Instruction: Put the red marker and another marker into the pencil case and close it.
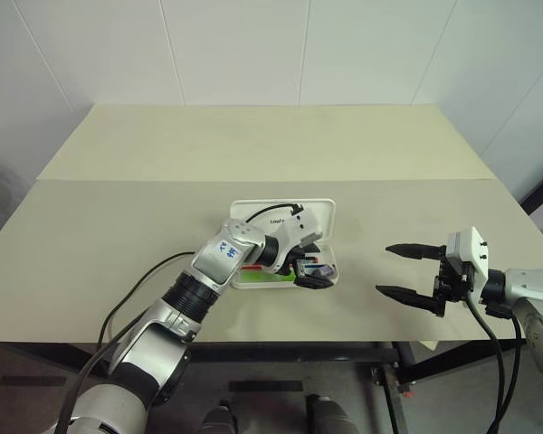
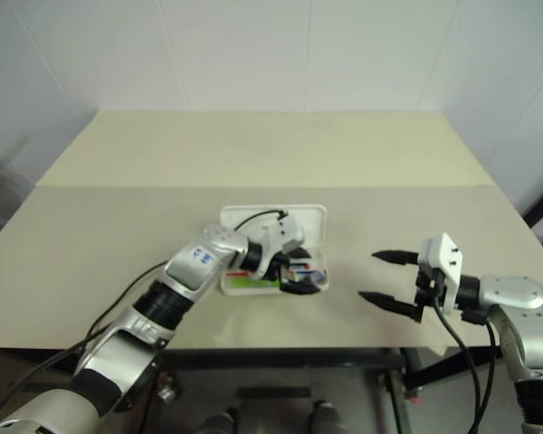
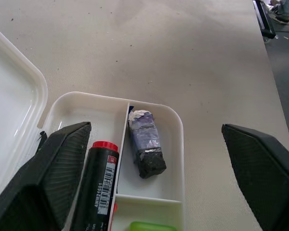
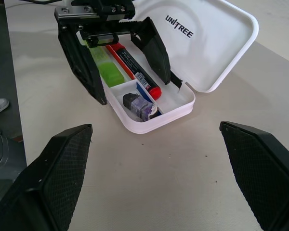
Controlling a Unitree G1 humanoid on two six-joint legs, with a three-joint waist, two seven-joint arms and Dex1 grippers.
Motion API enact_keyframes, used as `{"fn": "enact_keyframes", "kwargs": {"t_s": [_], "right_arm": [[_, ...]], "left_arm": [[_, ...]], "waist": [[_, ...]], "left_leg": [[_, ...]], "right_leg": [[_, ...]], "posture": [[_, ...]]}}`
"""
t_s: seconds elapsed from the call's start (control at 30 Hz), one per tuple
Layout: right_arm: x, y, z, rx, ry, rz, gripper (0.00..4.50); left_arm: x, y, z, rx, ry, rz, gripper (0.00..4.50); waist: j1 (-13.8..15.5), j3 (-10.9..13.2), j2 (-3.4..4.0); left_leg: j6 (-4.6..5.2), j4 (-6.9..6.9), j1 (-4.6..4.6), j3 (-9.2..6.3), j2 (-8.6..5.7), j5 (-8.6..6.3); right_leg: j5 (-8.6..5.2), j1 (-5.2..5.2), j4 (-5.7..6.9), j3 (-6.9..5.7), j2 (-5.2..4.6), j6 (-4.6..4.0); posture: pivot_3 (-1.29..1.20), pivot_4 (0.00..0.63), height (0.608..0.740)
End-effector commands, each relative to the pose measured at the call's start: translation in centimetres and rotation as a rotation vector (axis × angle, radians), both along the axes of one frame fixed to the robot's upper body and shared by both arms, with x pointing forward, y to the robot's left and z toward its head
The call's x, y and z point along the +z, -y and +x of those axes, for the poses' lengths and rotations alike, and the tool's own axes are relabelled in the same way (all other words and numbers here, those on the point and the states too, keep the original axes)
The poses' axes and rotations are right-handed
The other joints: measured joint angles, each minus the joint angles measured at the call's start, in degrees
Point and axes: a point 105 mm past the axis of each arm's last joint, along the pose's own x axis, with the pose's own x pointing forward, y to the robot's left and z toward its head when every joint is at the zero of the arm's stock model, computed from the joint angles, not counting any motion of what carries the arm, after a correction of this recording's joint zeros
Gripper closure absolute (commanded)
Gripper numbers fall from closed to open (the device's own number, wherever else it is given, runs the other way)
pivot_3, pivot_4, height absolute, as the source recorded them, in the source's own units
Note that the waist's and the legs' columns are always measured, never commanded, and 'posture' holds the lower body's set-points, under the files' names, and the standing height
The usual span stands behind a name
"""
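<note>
The white pencil case (image 4: 216, 43) lies open in the middle of the table, its "UNITREE" lid folded back. In its tray, side by side, are the red marker (image 4: 135, 72), red-capped with a dark barrel, and the other marker, a chunky light-green highlighter (image 4: 108, 70). My left gripper (image 1: 309, 267) hovers over the tray with its fingers spread wide. They straddle the red marker (image 3: 98, 183) without touching it. My right gripper (image 1: 396, 269) is open to the right of the case, a little above the table, pointing at it with nothing between its fingers.
A small dark block in a purple wrapper (image 3: 145, 144) sits in the tray's end compartment. The beige table (image 1: 118, 226) has bare room all around the case. Its front edge runs close below both grippers.
</note>
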Motion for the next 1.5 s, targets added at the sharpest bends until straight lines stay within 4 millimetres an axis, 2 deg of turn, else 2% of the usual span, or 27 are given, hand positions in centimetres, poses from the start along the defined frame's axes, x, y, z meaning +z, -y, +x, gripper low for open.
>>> {"fn": "enact_keyframes", "kwargs": {"t_s": [0.03, 0.2, 0.27, 0.33, 0.47, 0.57, 0.67, 0.9, 0.97, 1.1, 1.23, 1.5], "right_arm": [[1.1, 0.1, -0.1, 0.0, 0.042, 0.005, 0.0], [1.3, 0.1, -0.1, 0.001, 0.05, 0.005, 0.0], [1.4, -0.1, -0.1, 0.009, 0.057, 0.008, 0.0], [1.9, -0.4, -0.2, 0.018, 0.074, 0.021, 0.0], [3.1, -1.2, 0.2, 0.035, 0.112, 0.059, 0.0], [3.6, -1.6, 0.6, 0.048, 0.13, 0.063, 0.0], [3.9, -1.9, 0.9, 0.062, 0.139, 0.065, 0.0], [4.4, -2.6, 1.1, 0.111, 0.148, 0.084, 0.0], [4.3, -2.5, 1.3, 0.111, 0.146, 0.076, 0.0], [4.5, -2.5, 1.7, 0.108, 0.153, 0.076, 0.0], [4.5, -2.5, 1.8, 0.106, 0.155, 0.078, 0.0], [4.6, -2.5, 1.7, 0.095, 0.16, 0.08, 0.0]], "left_arm": [[2.4, -0.3, 0.0, -0.022, 0.082, -0.049, 0.04], [6.0, -1.4, -0.2, -0.049, 0.197, -0.248, 0.04], [8.3, -3.1, -0.8, -0.113, 0.296, -0.384, 0.04], [10.0, -5.2, -0.8, -0.124, 0.383, -0.469, 0.04], [11.0, -8.7, 0.5, -0.069, 0.43, -0.499, 0.04], [11.4, -10.8, 1.0, -0.069, 0.433, -0.52, 0.63], [11.3, -12.0, 1.4, -0.066, 0.431, -0.496, 1.62], [11.4, -13.3, 1.9, -0.07, 0.397, -0.488, 3.99], [11.4, -13.7, 2.2, -0.065, 0.395, -0.476, 4.48], [11.9, -14.9, 3.6, -0.007, 0.409, -0.459, 4.48], [12.4, -16.1, 5.8, 0.142, 0.417, -0.432, 4.48], [10.5, -18.0, 9.4, 0.458, 0.357, -0.315, 4.48]], "waist": [[0.0, 0.0, 0.0], [0.0, 0.0, 0.0], [0.0, 0.0, 0.01], [-0.1, 0.0, 0.03], [-0.1, 0.0, 0.03], [0.0, 0.0, 0.03], [0.1, 0.0, 0.03], [0.2, 0.0, 0.03], [0.2, 0.0, 0.03], [-0.1, 0.0, 0.03], [-0.1, 0.0, 0.03], [0.0, 0.0, 0.03]], "left_leg": [[0.0, 0.0, 0.0, 0.0, 0.0, 0.0], [0.0, 0.0, 0.01, 0.0, 0.0, 0.0], [0.0, -0.01, 0.01, 0.0, 0.0, 0.0], [0.0, -0.04, 0.03, 0.0, 0.02, 0.0], [0.0, 0.0, 0.05, 0.0, 0.01, 0.01], [0.0, 0.04, 0.06, 0.0, 0.0, 0.02], [0.0, 0.02, 0.06, 0.0, 0.01, 0.02], [0.04, -0.04, 0.03, -0.03, 0.0, -0.01], [0.04, -0.05, 0.04, -0.03, 0.01, -0.01], [0.04, -0.02, 0.05, -0.03, 0.01, -0.01], [0.04, -0.04, 0.06, -0.03, 0.01, -0.01], [0.07, -0.09, 0.03, -0.04, 0.0, -0.04]], "right_leg": [[0.0, 0.0, 0.0, 0.0, 0.0, 0.0], [0.03, 0.01, 0.01, 0.0, -0.01, 0.05], [0.24, 0.0, 0.01, 0.0, 0.0, 0.45], [0.25, 0.0, 0.01, 0.0, 0.0, 0.44], [0.26, 0.02, 0.03, 0.0, 0.0, 0.42], [0.26, 0.09, -0.01, 0.0, 0.0, 0.35], [0.27, 0.1, -0.04, 0.0, 0.0, 0.35], [0.4, 0.08, -0.04, 0.0, 0.0, 0.68], [0.4, 0.08, -0.03, -0.01, 0.01, 0.69], [0.4, 0.08, -0.02, -0.01, 0.01, 0.68], [0.4, 0.08, 0.0, -0.01, 0.01, 0.7], [0.41, 0.06, 0.0, -0.01, 0.0, 0.93]], "posture": [[0.0, 0.15, 0.74], [0.0, 0.15, 0.74], [0.0, 0.15, 0.74], [0.0, 0.15, 0.74], [0.0, 0.15, 0.74], [0.0, 0.15, 0.74], [0.0, 0.15, 0.74], [0.0, 0.15, 0.74], [0.0, 0.15, 0.74], [0.0, 0.15, 0.74], [0.0, 0.15, 0.74], [0.0, 0.15, 0.74]]}}
